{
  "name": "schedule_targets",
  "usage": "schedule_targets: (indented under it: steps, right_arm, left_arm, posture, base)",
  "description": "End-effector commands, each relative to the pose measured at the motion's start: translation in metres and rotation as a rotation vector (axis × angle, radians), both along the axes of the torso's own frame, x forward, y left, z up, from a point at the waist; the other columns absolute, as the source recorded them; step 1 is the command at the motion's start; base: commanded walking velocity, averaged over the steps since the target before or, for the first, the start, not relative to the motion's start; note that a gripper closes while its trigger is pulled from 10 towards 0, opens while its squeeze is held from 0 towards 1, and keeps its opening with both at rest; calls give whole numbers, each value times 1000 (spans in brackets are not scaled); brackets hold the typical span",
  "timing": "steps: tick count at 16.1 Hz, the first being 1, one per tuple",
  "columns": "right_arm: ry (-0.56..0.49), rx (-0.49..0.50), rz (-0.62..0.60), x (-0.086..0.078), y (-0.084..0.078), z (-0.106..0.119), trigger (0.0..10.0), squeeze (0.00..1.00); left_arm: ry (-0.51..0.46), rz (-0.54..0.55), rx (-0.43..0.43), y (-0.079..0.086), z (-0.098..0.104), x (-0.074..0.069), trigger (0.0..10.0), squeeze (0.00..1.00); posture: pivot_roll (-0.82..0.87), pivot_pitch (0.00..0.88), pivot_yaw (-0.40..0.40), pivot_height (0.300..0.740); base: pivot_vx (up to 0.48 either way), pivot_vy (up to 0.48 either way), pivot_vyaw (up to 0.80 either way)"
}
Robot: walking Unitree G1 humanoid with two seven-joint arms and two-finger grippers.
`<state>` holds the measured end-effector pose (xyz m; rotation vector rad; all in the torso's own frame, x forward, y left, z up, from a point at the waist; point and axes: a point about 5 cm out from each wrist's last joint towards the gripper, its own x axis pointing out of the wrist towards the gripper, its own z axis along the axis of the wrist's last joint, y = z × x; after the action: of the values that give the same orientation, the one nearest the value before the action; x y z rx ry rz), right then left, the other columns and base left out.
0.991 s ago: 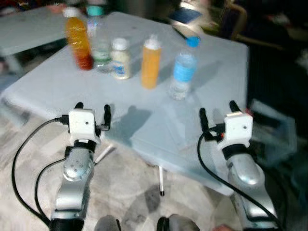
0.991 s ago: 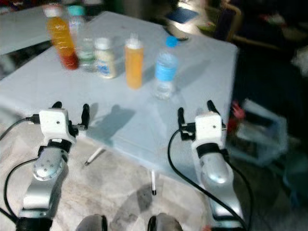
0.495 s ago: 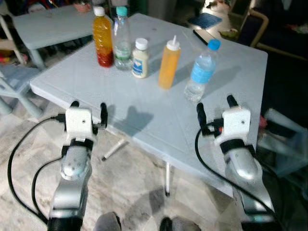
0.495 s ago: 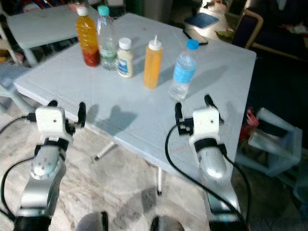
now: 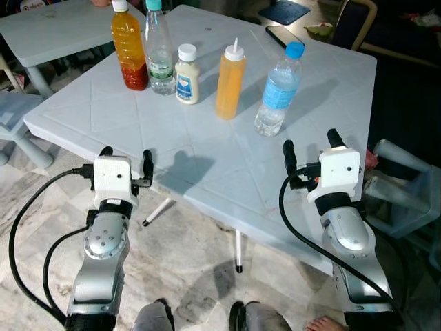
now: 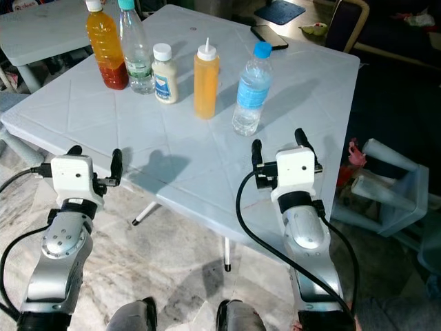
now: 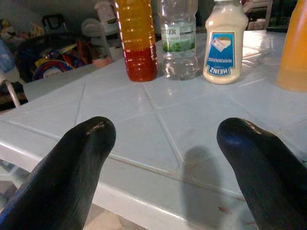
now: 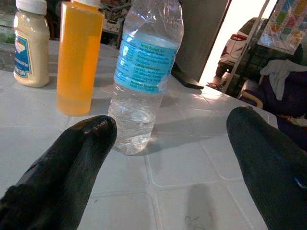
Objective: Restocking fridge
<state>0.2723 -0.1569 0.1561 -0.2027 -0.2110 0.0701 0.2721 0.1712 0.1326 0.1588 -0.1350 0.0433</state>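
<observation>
White plastic surface (image 5: 207,148) with a moulded diamond pattern, carrying five containers in a loose row across its far half, all upright. From the robot's left: tall juice bottle (image 5: 129,44) holding orange liquid over a red layer, touching or just beside a clear bottle with a teal cap and green label (image 5: 159,49); then a squat Heinz mayonnaise jar (image 5: 186,74) with a white lid; then an orange squeeze bottle (image 5: 230,79) with a white nozzle; then, a little apart and nearer the robot, a water bottle (image 5: 278,89) with a blue cap and blue label, partly filled. Beyond the row, a dark phone (image 5: 278,34) and a dark blue mat (image 5: 283,12) near the far edge. Left end effector (image 5: 125,152) hanging at the near edge of the surface, fingers spread wide and pinching nothing, facing the juice bottle, clear bottle and mayonnaise jar. Right end effector (image 5: 309,143) over the near right part of the surface, likewise spread apart and empty, pointed toward the water bottle, well short of it. Second pale table (image 5: 48,27) to the far left, marbled tile floor (image 5: 186,276) underneath, pale blue plastic frame (image 5: 406,186) lying at the right.
</observation>
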Motion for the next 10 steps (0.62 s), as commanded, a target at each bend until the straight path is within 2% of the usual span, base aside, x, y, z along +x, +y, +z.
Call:
schedule_targets:
  steps: [1, 4, 10]
  right_arm:
    - [0, 4, -23, 1, -4, 1, 10000, 0]
    - [-11, 0, -37, 6, -6, 3, 10000, 0]
    - [-66, 27, -26, 21, -3, 25, 10000, 0]
  left_arm:
    - [7, -12, 7, -2, 0, 0, 10000, 0]
    - [10, -16, 12, -2, 1, 1, 10000, 0]
    - [3, -32, -3, 1, 10, 2, 10000, 0]
  posture:
    - [-68, 173, -44, 740]
    - [-68, 184, -37, 740]
    - [-2, 211, -35, 740]
  base:
    - [0, 0, 0]
    - [0, 0, 0]
    - [0, 0, 0]
